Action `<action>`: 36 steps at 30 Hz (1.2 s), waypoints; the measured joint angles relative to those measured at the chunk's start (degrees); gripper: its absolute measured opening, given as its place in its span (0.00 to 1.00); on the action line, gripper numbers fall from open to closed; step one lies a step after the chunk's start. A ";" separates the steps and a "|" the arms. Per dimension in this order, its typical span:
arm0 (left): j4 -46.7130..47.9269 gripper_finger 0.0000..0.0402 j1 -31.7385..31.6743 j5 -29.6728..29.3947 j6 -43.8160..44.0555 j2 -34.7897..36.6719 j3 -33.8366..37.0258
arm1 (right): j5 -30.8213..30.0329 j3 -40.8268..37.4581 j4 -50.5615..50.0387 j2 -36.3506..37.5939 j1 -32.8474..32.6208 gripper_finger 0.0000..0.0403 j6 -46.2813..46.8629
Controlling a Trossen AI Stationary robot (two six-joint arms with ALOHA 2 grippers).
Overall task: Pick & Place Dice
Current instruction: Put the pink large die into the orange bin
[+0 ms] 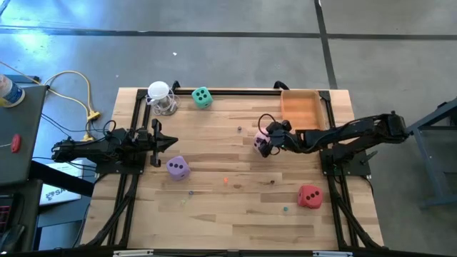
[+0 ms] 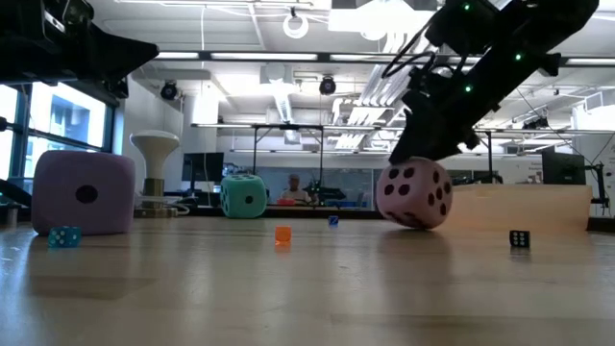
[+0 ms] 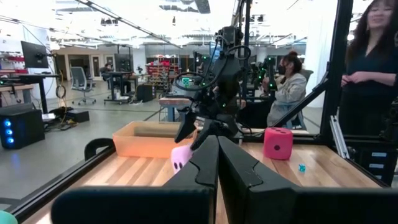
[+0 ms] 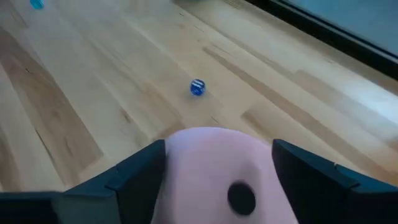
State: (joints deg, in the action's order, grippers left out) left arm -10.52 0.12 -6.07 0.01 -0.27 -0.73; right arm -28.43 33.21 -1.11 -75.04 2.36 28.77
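The orange tray at upper right of the high view looks empty. Just left of it, the right gripper has its fingers closed around the pink die, tilted on the table. The left gripper, shut and empty, waits at centre left, near the purple die. The green die sits at top, the red die at lower right.

The pink die is showing dark round pips, as are the mint green die, the purple die and the red die. The table is showing pale wood planks inside a black frame. The tray is glowing orange. A small bead is showing blue with white streaks
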 joint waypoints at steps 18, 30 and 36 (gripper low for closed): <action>0.39 0.00 0.00 0.00 -0.02 0.00 0.00 | 1.56 0.17 1.69 5.51 -2.16 0.52 -3.58; 0.63 0.00 0.00 0.00 0.78 0.00 0.00 | 1.68 0.24 3.46 5.40 -2.37 0.93 -4.34; 0.68 0.00 0.00 0.00 0.87 0.02 0.00 | 3.88 0.26 3.55 5.40 -2.37 0.99 -7.43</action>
State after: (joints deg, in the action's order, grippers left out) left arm -9.85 0.12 -6.07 0.89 -0.25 -0.73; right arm -24.55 33.47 2.44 -69.65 -0.01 21.35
